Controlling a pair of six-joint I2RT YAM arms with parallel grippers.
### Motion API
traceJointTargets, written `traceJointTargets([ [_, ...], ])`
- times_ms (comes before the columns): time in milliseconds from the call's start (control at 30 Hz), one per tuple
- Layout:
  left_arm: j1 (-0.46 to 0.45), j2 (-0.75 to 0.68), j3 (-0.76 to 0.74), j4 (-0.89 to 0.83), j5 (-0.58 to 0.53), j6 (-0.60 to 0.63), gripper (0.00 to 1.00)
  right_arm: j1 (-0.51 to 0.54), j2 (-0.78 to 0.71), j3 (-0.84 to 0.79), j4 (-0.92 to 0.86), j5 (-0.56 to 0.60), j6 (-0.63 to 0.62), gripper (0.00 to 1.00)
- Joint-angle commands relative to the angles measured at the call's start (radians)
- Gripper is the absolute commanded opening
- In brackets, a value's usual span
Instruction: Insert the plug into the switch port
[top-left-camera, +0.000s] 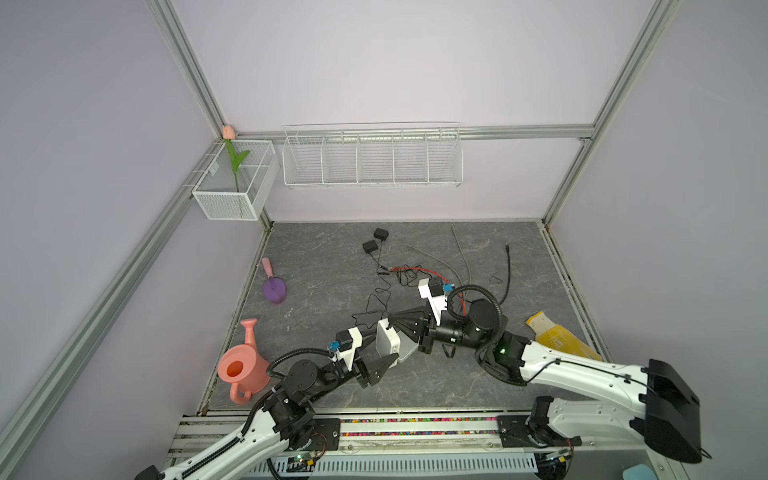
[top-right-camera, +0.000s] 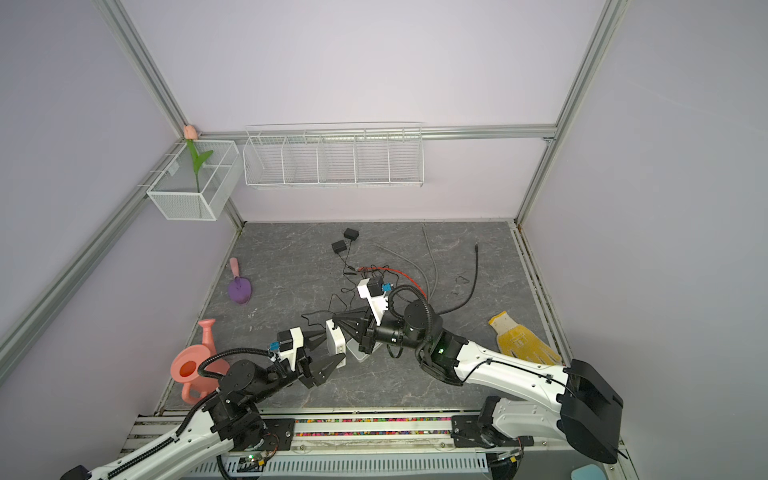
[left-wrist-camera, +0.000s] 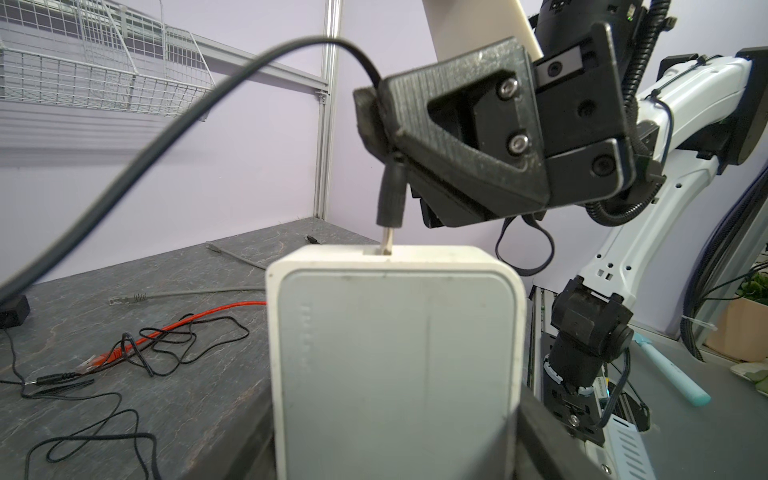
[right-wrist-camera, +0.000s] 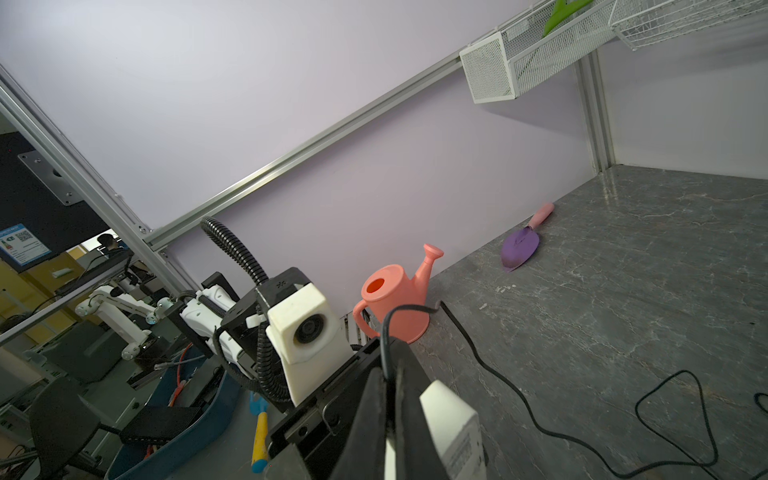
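From overhead, both top views look steeply down on the whole grey table (top-left-camera: 316, 266). My left wrist camera sits close behind the white switch (left-wrist-camera: 395, 353); my right one looks across that table toward the watering can (right-wrist-camera: 395, 299).

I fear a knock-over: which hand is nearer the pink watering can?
Left. The left hand, gripping the white switch, sits a little way from the watering can; the right hand, pinching the plug, lies beyond the switch, farther off.

Plain lilac walls (top-left-camera: 374, 62) on aluminium frame rails (top-left-camera: 519, 132). White wire rack (top-left-camera: 374, 166) on the back wall, white mesh basket (top-left-camera: 226, 205) at the back left corner. Dark grey marbled tabletop (top-left-camera: 316, 257), even light.
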Motion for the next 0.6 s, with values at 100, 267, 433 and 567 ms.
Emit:
traceJointTargets([
  [100, -0.002, -0.018, 0.032, 0.124, -0.013, 0.036, 0.00, 0.011, 0.017, -0.015, -0.120, -0.026, 0.003, 0.07],
  [267, -0.002, -0.019, 0.013, 0.130, -0.021, 0.098, 0.00, 0.031, 0.000, 0.021, -0.153, -0.066, -0.014, 0.06],
  [433, -0.002, -0.020, 0.014, 0.135, -0.033, 0.144, 0.00, 0.044, -0.009, 0.046, -0.209, -0.065, -0.044, 0.06],
  [567, -0.002, -0.024, 0.016, 0.154, -0.033, 0.156, 0.00, 0.045, -0.015, 0.044, -0.214, -0.050, -0.048, 0.06],
])
